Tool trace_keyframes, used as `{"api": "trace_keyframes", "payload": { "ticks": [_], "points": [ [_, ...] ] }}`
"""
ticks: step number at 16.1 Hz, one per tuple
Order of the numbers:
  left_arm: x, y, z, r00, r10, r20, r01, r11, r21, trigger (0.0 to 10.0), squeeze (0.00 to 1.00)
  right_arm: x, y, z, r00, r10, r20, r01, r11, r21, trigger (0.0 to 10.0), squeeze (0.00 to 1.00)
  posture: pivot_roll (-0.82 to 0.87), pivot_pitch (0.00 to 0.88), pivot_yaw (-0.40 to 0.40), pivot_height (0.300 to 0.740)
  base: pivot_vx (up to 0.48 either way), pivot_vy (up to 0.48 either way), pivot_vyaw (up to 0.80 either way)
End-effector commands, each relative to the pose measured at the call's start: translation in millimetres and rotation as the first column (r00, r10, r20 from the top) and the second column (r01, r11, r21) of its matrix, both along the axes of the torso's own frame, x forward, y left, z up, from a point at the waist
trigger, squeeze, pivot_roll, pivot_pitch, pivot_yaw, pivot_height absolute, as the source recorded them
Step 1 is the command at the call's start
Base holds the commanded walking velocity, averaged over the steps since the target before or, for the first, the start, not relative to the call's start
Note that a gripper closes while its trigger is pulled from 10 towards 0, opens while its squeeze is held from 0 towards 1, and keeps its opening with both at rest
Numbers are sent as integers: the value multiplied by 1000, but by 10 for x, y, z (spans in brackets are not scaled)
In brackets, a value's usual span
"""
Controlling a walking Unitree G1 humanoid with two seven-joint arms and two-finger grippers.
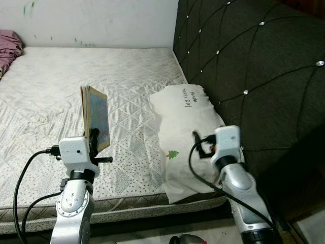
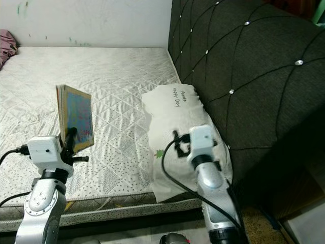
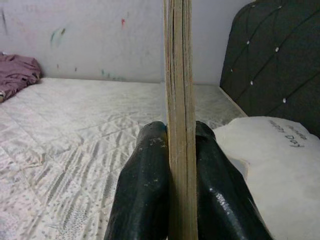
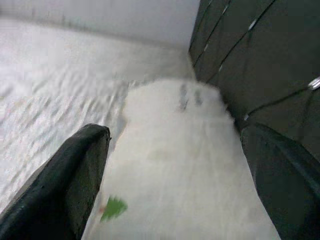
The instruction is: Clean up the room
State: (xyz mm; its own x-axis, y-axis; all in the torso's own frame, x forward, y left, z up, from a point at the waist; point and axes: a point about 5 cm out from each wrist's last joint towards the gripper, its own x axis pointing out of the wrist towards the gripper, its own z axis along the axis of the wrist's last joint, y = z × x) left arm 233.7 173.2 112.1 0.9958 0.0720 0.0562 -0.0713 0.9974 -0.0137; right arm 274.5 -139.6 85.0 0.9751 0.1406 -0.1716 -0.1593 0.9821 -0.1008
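My left gripper (image 1: 94, 137) is shut on a thin book (image 1: 96, 116) with a colourful cover, holding it upright above the near part of the mattress (image 1: 61, 91). In the left wrist view the book's (image 3: 179, 100) page edges stand squeezed between my two black fingers (image 3: 145, 190). A white pillow (image 1: 185, 132) with handwriting and a small green tree print lies against the dark tufted headboard (image 1: 254, 61). My right gripper (image 1: 199, 142) hovers open just over the pillow's near half; its fingers (image 4: 75, 180) straddle the pillow (image 4: 175, 165) in the right wrist view.
A pinkish-purple cloth (image 1: 9, 48) lies bunched at the far left of the mattress by the white wall (image 1: 91, 20). The mattress's front edge (image 1: 122, 206) runs just ahead of my arms. Black cables loop from both wrists.
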Motion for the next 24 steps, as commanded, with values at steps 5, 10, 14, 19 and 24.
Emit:
{"api": "trace_keyframes", "payload": {
  "ticks": [5,10,14,19,24],
  "points": [
    [85,-69,184,996,-15,85,16,1000,-7,10000,0,34,-1,-20,1000,16,-16,-16,1000,-2,10000,0,28,0,-50,740,0,0,0],
    [90,-74,169,997,-11,76,12,1000,-9,10000,0,36,-20,42,1000,4,17,-4,1000,6,10000,0,26,0,-47,721,0,0,0],
    [69,-29,61,999,42,30,-41,998,-37,10000,0,35,-26,79,999,-3,39,2,1000,17,10000,0,21,0,-47,676,0,0,0],
    [95,-44,71,999,27,39,-25,999,-42,10000,0,51,-23,103,998,1,57,-2,1000,22,10000,0,23,0,-49,632,0,0,0],
    [111,-72,82,999,-3,45,5,998,-59,10000,0,67,-24,105,998,5,59,-5,1000,12,10000,0,22,0,-53,632,0,0,0]
  ]
}}
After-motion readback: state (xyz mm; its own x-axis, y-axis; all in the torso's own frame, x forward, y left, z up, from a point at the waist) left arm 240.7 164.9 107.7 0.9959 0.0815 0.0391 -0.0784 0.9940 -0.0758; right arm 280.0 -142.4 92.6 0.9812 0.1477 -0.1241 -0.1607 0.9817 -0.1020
